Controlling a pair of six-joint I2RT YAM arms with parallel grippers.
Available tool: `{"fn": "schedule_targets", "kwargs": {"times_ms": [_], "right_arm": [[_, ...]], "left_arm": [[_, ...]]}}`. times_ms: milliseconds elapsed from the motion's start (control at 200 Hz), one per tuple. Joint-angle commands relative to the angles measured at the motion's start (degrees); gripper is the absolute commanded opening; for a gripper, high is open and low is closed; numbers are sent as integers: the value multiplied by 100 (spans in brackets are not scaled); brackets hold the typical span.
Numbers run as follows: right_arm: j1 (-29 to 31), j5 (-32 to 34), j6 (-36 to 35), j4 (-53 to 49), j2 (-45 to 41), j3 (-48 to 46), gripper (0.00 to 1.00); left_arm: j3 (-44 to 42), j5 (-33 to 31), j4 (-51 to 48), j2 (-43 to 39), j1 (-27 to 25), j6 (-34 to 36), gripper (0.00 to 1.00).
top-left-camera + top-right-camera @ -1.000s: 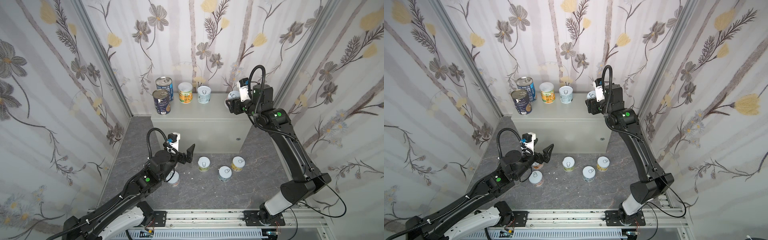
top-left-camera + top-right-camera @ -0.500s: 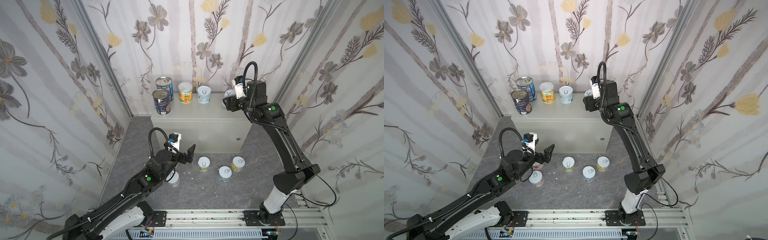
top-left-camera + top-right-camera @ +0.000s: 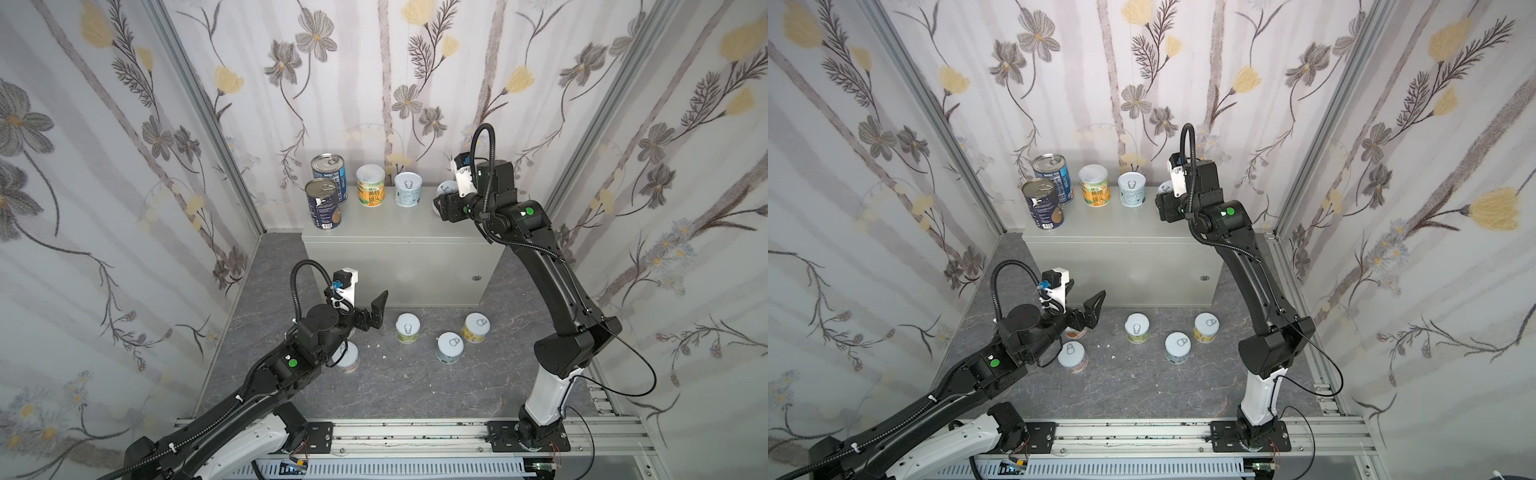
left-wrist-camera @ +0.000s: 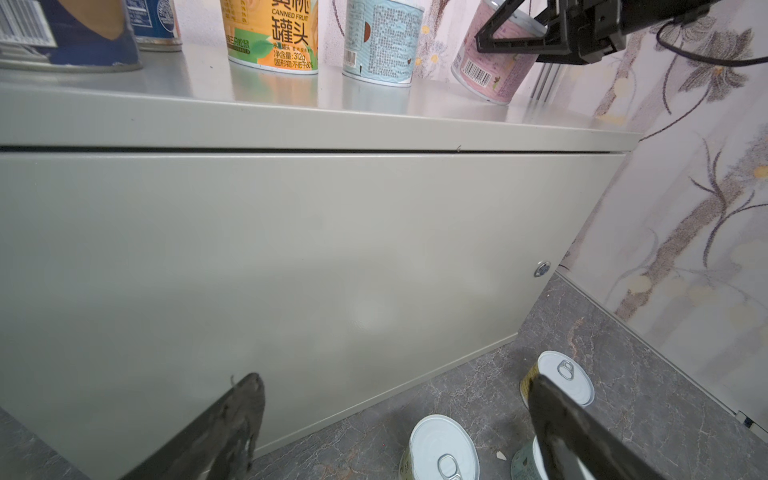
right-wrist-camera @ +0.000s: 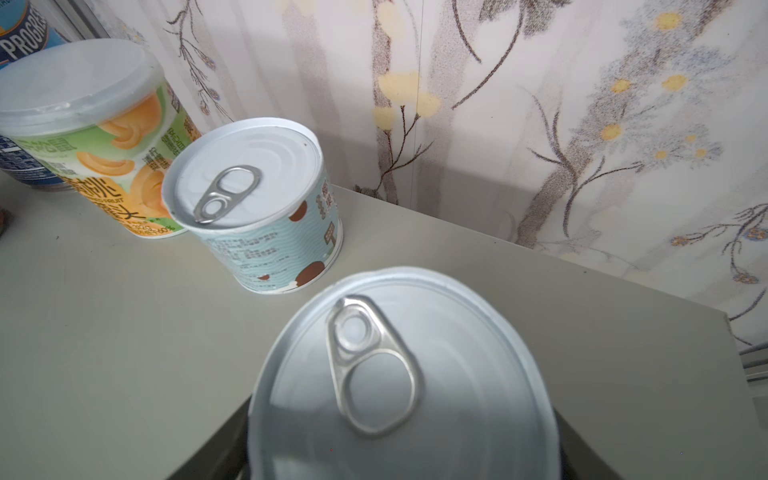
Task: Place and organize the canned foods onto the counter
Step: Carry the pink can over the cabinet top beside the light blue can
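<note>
On the light-grey counter point(image 3: 395, 232) stand two dark-blue cans point(image 3: 323, 203), an orange-labelled can point(image 3: 370, 185) and a pale-blue can point(image 3: 408, 189). My right gripper point(image 3: 444, 203) is shut on a pink-labelled can point(image 4: 496, 62), which tilts just over the counter's back right, beside the pale-blue can point(image 5: 253, 208). Its white lid point(image 5: 395, 374) fills the bottom middle of the right wrist view. My left gripper point(image 4: 392, 386) hangs open and empty before the counter's front, above the floor. Three short cans point(image 3: 407, 328) point(image 3: 450, 347) point(image 3: 476, 327) stand on the floor, and two more show partly under my left arm.
The counter stands against the flowered back wall point(image 3: 374, 83), with flowered side walls close on both sides. A round lock point(image 4: 541, 269) sits low on the counter's front. The dark marbled floor point(image 3: 395, 386) runs to the metal base rail point(image 3: 415, 436).
My right arm has carried the pink can to the left along the counter's back, closer to the pale-blue can. The left arm has barely moved.
</note>
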Motion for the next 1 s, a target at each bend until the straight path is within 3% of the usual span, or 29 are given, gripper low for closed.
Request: {"fn": "schedule_targets", "kwargs": {"times_ms": [0,994], "right_arm": [[45,234,33,234,51,71,54],[118,273,0,341,209,71,75]], "left_arm": [[-32,-83,135,-42,4,-13,100],[-40,-141,168,39,12,-49,100]]}}
